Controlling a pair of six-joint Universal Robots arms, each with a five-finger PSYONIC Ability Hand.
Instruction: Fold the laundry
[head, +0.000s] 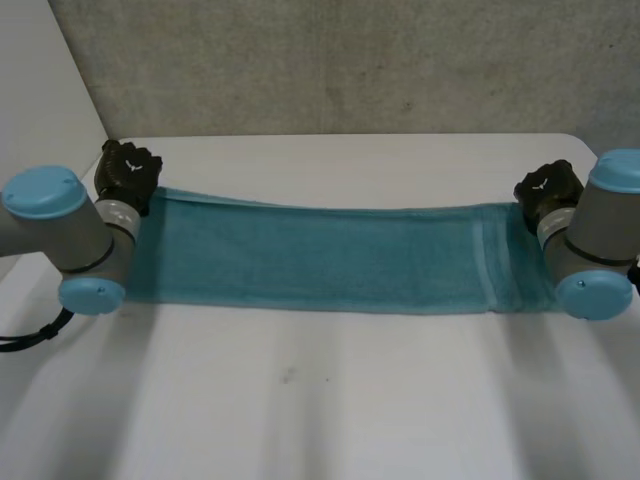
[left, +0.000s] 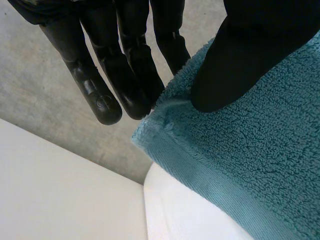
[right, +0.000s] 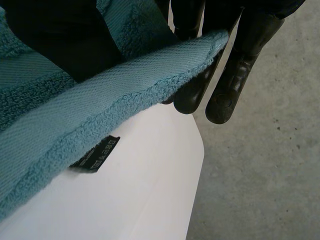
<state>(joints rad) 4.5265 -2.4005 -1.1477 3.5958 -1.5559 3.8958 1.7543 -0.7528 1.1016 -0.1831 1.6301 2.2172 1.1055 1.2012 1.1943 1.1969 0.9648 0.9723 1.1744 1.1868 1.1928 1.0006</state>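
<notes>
A teal towel (head: 330, 260) spans the white table (head: 350, 400) between two arms; the left hand (head: 127, 172) pinches one far corner, the right hand (head: 548, 188) the other; the right wrist view adds a black label (right: 96, 155) beneath the hem.

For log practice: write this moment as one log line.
towel: stretched lengthwise across table; left hand: pinching one corner; right hand: pinching other-end corner

On table (head: 320, 400): towel (head: 320, 260) spread left to right; left hand (head: 127, 172) at far-left corner, right hand (head: 548, 188) at far-right.
</notes>
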